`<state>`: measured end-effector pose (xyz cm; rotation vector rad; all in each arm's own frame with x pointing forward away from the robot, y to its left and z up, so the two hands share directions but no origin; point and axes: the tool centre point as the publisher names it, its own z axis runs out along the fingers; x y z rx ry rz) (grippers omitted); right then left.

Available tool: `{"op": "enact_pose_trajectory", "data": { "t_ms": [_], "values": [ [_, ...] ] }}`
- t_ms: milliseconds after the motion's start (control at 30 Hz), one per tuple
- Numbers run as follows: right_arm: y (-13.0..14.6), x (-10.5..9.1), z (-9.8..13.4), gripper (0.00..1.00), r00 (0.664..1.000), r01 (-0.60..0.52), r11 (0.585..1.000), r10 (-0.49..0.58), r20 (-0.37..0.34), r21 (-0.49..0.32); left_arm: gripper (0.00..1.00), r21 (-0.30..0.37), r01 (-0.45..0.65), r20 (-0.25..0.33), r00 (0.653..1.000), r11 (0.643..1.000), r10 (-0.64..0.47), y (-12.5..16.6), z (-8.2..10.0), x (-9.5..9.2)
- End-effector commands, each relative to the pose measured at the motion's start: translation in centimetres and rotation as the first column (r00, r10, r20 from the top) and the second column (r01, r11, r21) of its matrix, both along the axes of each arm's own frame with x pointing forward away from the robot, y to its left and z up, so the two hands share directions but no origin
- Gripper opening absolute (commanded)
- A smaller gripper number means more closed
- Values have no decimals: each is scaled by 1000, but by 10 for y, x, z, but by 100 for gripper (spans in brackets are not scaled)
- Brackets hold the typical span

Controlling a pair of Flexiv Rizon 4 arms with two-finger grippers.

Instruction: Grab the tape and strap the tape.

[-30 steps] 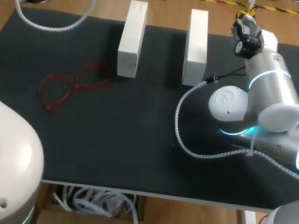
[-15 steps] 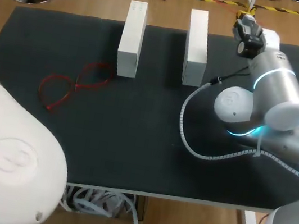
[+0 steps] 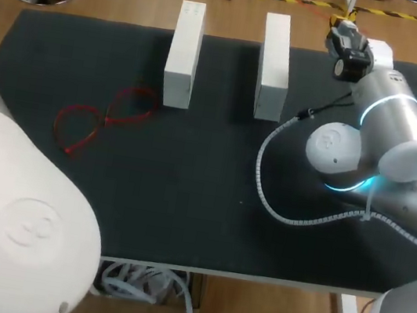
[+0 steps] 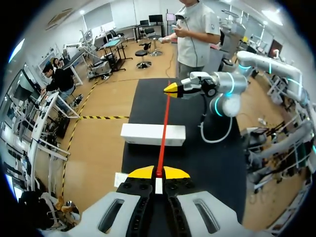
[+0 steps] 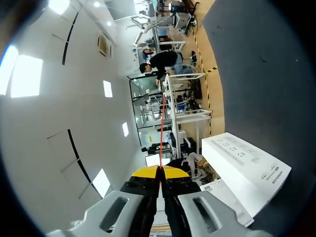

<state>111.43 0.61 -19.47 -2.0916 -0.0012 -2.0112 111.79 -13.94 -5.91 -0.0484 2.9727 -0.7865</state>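
A thin red tape (image 4: 163,129) is stretched straight between my two grippers. In the left wrist view my left gripper (image 4: 158,173) is shut on one end, and the tape runs over a white box (image 4: 153,134) to my right gripper (image 4: 177,89), shut on the other end. In the right wrist view, my right gripper (image 5: 160,172) pinches the tape (image 5: 162,128), which leads away from it. In the head view my right gripper (image 3: 345,25) is past the table's far right edge; my left gripper is out of sight there. A second red tape loop (image 3: 103,118) lies on the mat at the left.
Two white boxes (image 3: 183,53) (image 3: 275,54) stand side by side at the back of the black table mat (image 3: 185,200). My left arm's white shell (image 3: 10,204) fills the near left corner. The right arm's cable (image 3: 267,190) curls over the mat.
My right arm has shifted a little to the right. The left arm's shell has swung further into the near left of the head view. Both grips are unchanged.
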Motion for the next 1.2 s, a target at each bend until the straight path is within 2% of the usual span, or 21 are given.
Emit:
{"op": "enact_pose_trajectory", "data": {
  "t_ms": [33, 133, 233, 333, 633, 733, 833, 867, 933, 1000, 1033, 1200],
  "values": [
    [-2, -3, 2, 0, 1000, -11, 1000, 11, -6, -4, 0, 67, -13, -14, 1000, 998, 14, -2, 3, 1],
    [-1, -3, 2, 0, 1000, -23, 1000, 23, -4, -16, 0, 127, -10, -29, 999, 992, 14, -7, 6, 2],
    [-1, -4, 2, 0, 999, -35, 999, 35, -2, -32, 0, 150, -5, -37, 999, 989, 10, -12, 10, 1],
    [0, -4, 2, 0, 999, -50, 997, 51, 10, -52, 0, 125, 23, -24, 1000, 992, -20, -16, 16, 0],
    [-1, -4, 2, 0, 997, -71, 994, 72, 14, -85, 0, 142, 81, -5, 997, 987, -81, -35, 22, -1],
    [1, -4, 2, 0, 995, -100, 989, 102, 16, -112, 0, 182, 84, -8, 996, 980, -84, -39, 22, -2],
    [2, -5, 3, 0, 994, -106, 987, 109, 13, -119, 0, 186, 90, -10, 996, 978, -90, -42, 23, -3],
    [2, -5, 3, 0, 994, -111, 985, 113, 7, -131, 0, 186, 92, -12, 996, 978, -91, -43, 25, -3],
    [1, -5, 2, 0, 992, -126, 977, 128, 0, -171, 0, 237, 92, -11, 996, 967, -92, -45, 27, -4],
    [2, -5, 2, 0, 991, -130, 973, 130, -15, -191, 0, 258, 89, -11, 996, 962, -89, -45, 28, -4],
    [2, -5, 2, 0, 989, -146, 963, 146, -16, -228, 0, 269, 89, -13, 996, 959, -89, -45, 28, -4],
    [5, -5, 5, 0, 989, -148, 964, 149, -17, -222, 0, 277, 87, -17, 996, 957, -85, -44, 28, -4]
  ]
}}
